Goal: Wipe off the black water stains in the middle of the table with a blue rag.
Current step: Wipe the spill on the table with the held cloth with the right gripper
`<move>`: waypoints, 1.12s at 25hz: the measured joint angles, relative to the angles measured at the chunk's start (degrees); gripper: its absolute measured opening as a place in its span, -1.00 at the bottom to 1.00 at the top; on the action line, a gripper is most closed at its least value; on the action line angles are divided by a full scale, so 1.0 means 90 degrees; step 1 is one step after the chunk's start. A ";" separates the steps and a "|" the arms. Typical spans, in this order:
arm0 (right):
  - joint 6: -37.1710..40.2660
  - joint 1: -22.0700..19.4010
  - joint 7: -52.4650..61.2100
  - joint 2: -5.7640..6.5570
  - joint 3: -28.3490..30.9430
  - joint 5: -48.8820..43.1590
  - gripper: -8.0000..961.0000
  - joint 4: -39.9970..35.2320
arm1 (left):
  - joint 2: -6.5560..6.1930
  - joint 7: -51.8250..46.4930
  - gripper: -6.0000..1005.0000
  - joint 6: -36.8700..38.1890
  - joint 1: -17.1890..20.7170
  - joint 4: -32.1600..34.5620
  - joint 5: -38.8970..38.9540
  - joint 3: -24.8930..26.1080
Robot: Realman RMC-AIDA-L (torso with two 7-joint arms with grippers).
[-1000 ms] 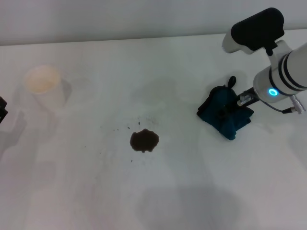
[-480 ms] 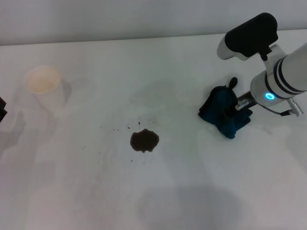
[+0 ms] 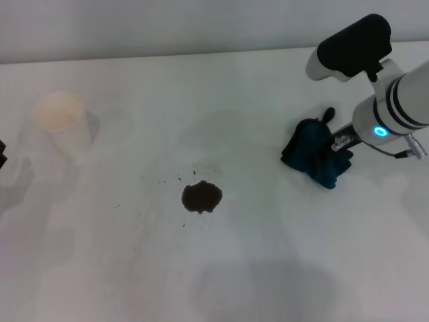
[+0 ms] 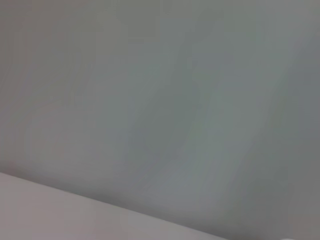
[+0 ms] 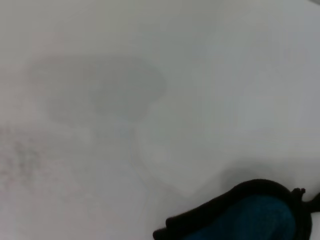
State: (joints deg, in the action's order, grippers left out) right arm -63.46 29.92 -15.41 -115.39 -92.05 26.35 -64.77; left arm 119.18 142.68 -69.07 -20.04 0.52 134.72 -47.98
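On the white table, the near half lies bare apart from faint grey shadows. A little past the near half, about midway between the left and right edges, sit the black water stains: one dark irregular blotch with a few tiny specks scattered toward the left edge and the far side of it.

Farther back and toward the right edge, well apart from the blotch, the blue rag lies bunched in a crumpled heap, its small black loop poking out on the far side. The right gripper is pressed into the rag's right-hand side; its fingertips are buried in the folds, and whether they are clamped on the cloth or merely resting against it cannot be told. The right arm runs off the picture toward the right edge, so its upper part is cut off; a blue ring light glows on the wrist. In the right wrist view only a corner of the rag with its black edging shows, over bare table.

Toward the far left corner stands a white paper cup, pale and hard to separate from the surface.

The left gripper is barely a dark sliver at the left edge; its fingers are not visible. The left wrist view is a grey wall meeting the paler table along a slanting edge.

No writing or labels can be read anywhere.
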 joint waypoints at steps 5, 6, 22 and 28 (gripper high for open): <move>-0.0120 -0.0058 -0.0812 -0.0012 -0.0036 0.0849 -0.62 -0.0417 | 0.0004 -0.0020 0.77 -0.0010 0.0002 0.0000 0.0030 0.0000; -0.0152 -0.0064 -0.1046 -0.0015 -0.0053 0.1153 -0.64 -0.0495 | 0.0005 -0.0024 0.77 -0.0011 0.0002 0.0000 0.0031 0.0000; 0.1855 0.0164 -0.3721 -0.0074 -0.2294 0.3815 -0.77 0.0615 | 0.0022 -0.0215 0.77 -0.0151 -0.0274 0.0000 0.0041 0.0000; 0.3046 0.0203 -0.3884 -0.0090 -0.2969 0.4027 -0.77 0.0937 | 0.0020 -0.0306 0.77 -0.0158 -0.0284 -0.0006 0.0042 0.0000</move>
State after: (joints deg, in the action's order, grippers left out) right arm -36.05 31.75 -50.37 -116.20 -118.78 62.60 -56.33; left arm 119.36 139.93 -70.49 -22.59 0.47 135.09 -47.99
